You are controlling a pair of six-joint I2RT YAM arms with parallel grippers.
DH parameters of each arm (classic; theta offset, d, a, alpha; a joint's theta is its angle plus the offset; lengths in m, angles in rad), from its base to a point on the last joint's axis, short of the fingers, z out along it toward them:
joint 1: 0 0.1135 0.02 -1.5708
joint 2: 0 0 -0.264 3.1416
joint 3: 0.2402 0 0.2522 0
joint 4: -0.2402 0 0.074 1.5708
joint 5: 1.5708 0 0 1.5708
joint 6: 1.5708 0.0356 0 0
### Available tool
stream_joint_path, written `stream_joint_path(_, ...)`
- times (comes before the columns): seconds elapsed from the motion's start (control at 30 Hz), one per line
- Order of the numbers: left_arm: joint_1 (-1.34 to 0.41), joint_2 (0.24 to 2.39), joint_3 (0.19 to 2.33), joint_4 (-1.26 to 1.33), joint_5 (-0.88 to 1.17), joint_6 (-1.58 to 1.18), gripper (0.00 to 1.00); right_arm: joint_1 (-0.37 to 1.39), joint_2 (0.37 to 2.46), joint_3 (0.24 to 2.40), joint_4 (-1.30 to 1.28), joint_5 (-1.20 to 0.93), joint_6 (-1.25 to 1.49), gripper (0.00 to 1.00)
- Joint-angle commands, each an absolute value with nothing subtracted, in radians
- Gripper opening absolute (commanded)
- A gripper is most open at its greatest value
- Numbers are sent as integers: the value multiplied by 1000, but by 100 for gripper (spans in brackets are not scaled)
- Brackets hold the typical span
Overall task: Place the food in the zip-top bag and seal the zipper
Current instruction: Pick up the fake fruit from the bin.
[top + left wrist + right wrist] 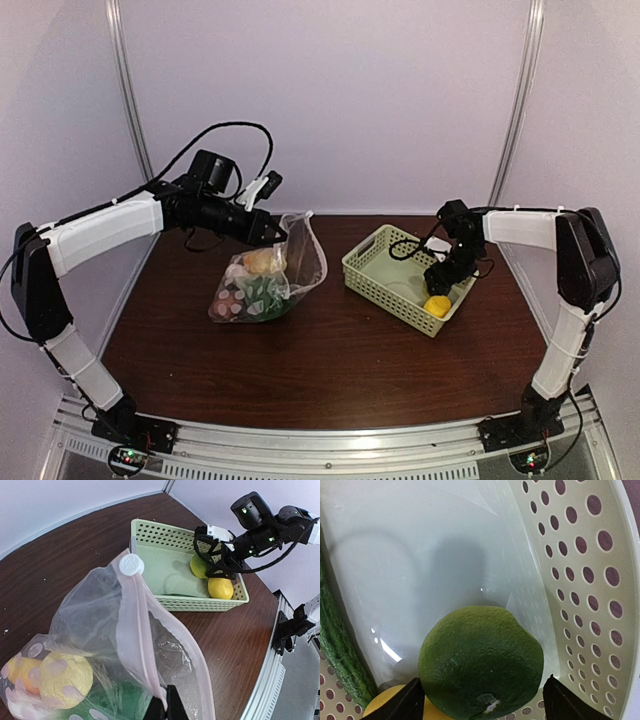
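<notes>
Done so far: We see several pieces of toy food already inside the clear, crinkly zip-top bag printed with pale dots [268, 282], which sits on the dark brown wooden table [330, 370] left of centre. They include a yellow lemon [65, 677], an orange piece [21, 672] beside it and something leafy green [117, 700] lower down.

Left to do: In the pale green perforated plastic basket [372, 272] on the right we count three pieces not yet bagged: a round green fruit with pebbled skin [480, 655], a second yellow lemon [220, 588] and a long, dark green bumpy vegetable [337, 655]. We judge the filling roughly half done and the sealing not begun.

Bag mouth: The pale whitish-pink zipper strip [136, 630] gapes open, with its round white slider [131, 565] at the upper end.

Left gripper [167, 707]: Its fingers are pressed together, clamped on the bag's mouth edge at the lower end of the zipper strip and holding that edge up off the table.

Right gripper [484, 700]: It is down inside the basket with its fingers apart, one on each side of the round green fruit.

Fruit against fingers: The fruit fills most of the gap between the fingertips. A sliver of space shows on one side; on the other we cannot tell whether the finger touches it. The second lemon lies just beside the fruit, and the bumpy vegetable lies along the basket wall, apart from the fingers.
</notes>
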State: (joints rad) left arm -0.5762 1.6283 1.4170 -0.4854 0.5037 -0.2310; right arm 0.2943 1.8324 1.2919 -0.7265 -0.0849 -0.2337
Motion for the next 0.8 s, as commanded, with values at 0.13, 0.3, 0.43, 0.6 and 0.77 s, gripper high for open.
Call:
stream_joint_path(0.13, -586, 1638, 1405, -439, 516, -231, 0, 273, 1866, 1322, -697, -91, -221, 78)
stream_joint_path(0.3, -589, 1641, 1405, -439, 517, -230, 0, 273, 1860, 1322, -695, -116, -229, 64)
stream_joint_path(0.43, -591, 1639, 1405, -439, 517, -229, 0, 273, 1796, 1316, -701, -126, -234, 57)
stream_joint_path(0.6, -591, 1640, 1405, -439, 517, -228, 0, 275, 1655, 1334, -721, -184, -263, 54)
stream_joint_path(0.77, -591, 1642, 1407, -439, 517, -226, 0, 342, 1563, 1388, -745, -291, -280, 53)
